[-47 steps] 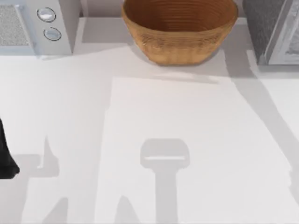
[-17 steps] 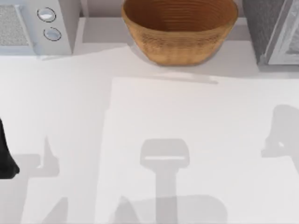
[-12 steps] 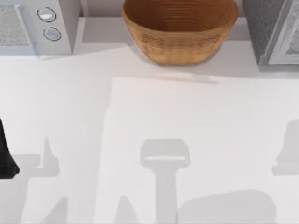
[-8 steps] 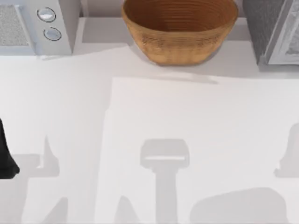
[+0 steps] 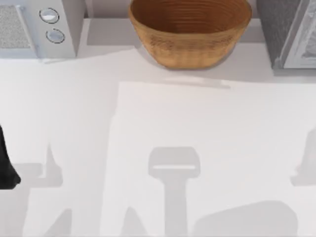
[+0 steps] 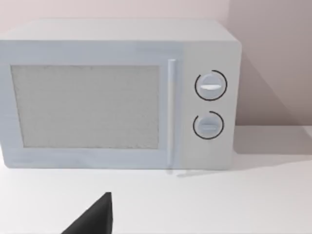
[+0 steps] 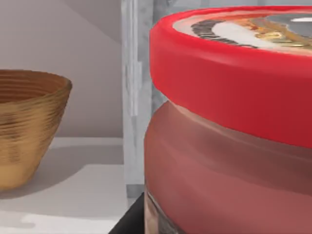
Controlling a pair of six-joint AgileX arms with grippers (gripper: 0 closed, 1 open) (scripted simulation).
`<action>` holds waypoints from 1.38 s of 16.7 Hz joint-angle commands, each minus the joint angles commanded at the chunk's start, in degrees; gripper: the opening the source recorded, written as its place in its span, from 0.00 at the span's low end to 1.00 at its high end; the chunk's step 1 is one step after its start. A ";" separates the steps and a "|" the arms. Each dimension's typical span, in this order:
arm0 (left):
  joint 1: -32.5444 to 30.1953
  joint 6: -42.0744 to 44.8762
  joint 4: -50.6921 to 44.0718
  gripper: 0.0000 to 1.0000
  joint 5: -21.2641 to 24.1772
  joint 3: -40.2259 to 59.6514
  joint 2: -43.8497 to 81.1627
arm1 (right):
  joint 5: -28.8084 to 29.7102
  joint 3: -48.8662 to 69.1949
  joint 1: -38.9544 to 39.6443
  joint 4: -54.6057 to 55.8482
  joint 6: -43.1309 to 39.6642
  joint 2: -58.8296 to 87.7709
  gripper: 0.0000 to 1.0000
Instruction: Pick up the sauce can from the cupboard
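Observation:
The sauce can [image 7: 229,136] looms very close in the right wrist view, with a red lid carrying a dark-and-cream emblem and a reddish-brown body, slightly tilted. My right gripper is shut on it, and one dark finger [image 7: 130,222] shows at the can's lower edge. Behind the can stands the grey frame of the cupboard [image 7: 134,97], which is at the back right in the top view [image 5: 289,29]. My left arm [image 5: 6,165] is parked at the table's left edge.
A woven basket [image 5: 190,34] stands at the back middle and appears beside the cupboard in the right wrist view [image 7: 24,126]. A white microwave [image 5: 34,24] sits at the back left, facing the left wrist camera [image 6: 117,92]. Arm shadows lie on the white table [image 5: 197,123].
The shadows on the table's right side and front have barely moved over the last second. The left arm, basket and microwave stay where they were.

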 joint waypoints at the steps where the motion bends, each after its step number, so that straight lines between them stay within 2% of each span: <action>1: 0.00 0.00 0.00 1.00 0.00 0.00 0.00 | 0.15 2.28 -0.91 -0.27 -1.11 0.22 0.00; 6: 0.00 0.00 0.00 1.00 0.00 0.00 0.00 | 1.43 20.06 -8.41 -3.01 -10.19 2.57 0.00; 10: 0.00 0.00 0.00 1.00 0.00 0.00 0.00 | 3.08 42.00 -18.27 -7.39 -22.05 6.32 0.00; 16: 0.00 0.00 0.00 1.00 0.00 0.00 0.00 | 6.00 84.10 -37.80 -17.12 -45.62 14.51 0.00; 23: 0.00 0.00 0.00 1.00 0.00 0.00 0.00 | 9.41 141.41 -64.84 -31.62 -78.20 26.30 0.00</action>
